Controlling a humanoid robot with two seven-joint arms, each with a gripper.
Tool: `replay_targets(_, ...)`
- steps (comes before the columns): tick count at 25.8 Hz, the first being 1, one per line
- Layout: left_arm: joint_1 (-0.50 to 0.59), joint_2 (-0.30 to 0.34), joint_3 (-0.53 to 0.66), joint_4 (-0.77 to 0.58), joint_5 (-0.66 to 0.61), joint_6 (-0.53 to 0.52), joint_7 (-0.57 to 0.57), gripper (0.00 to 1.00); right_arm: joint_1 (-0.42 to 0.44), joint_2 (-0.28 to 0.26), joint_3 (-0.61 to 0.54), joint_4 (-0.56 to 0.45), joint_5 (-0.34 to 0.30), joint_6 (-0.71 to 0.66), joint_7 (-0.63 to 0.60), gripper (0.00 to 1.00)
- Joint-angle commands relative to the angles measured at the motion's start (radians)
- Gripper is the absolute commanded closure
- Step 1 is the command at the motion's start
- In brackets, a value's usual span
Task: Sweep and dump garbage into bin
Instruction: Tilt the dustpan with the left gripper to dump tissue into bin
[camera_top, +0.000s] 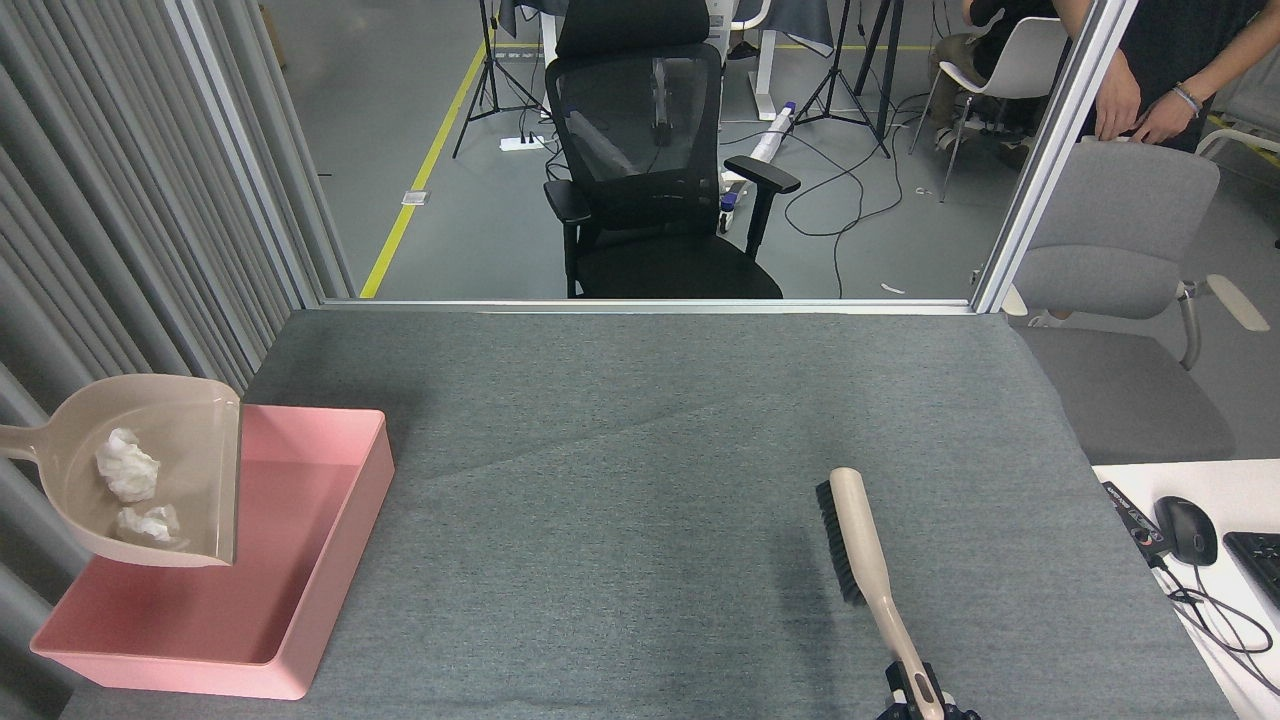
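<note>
Resting in dustpan (190, 470), two crumpled white wads (127, 478)

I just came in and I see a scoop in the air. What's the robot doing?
It's cleaning up. A beige dustpan hangs over the left side of a pink bin, with two white paper wads inside it, not dumped yet. The left claw holding it is out of view. At the bottom edge, the right claw holds a brush low over the grey table.
</note>
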Motion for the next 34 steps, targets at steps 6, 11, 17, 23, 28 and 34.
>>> replay_targets(6, -0.039, 0.013, 0.001, -0.015, -0.148, -0.016, 0.029, 1.0, 0.004, 0.003, -0.005, -0.001, 0.0, -0.012, -0.002, 0.86)
replay_targets(11, -0.056, 0.024, 0.001, -0.016, -0.151, -0.016, 0.029, 1.0, 0.002, 0.002, -0.005, -0.001, 0.0, -0.01, -0.002, 0.86)
replay_targets(17, -0.082, 0.022, 0.001, -0.018, -0.213, -0.016, 0.04, 1.0, 0.002, 0.005, -0.005, -0.001, 0.0, -0.01, -0.011, 0.86)
replay_targets(23, -0.084, 0.019, 0.001, -0.058, -0.306, -0.025, 0.05, 1.0, -0.003, 0.006, -0.007, -0.001, -0.002, -0.01, -0.013, 0.86)
replay_targets(28, -0.09, 0.018, 0.001, -0.119, -0.376, -0.019, 0.052, 1.0, -0.006, 0.006, -0.008, -0.001, -0.002, -0.01, -0.014, 0.86)
replay_targets(34, -0.137, -0.016, 0.073, -0.128, -0.18, 0.099, 0.003, 1.0, -0.007, 0.003, -0.013, -0.001, -0.005, -0.006, -0.013, 0.86)
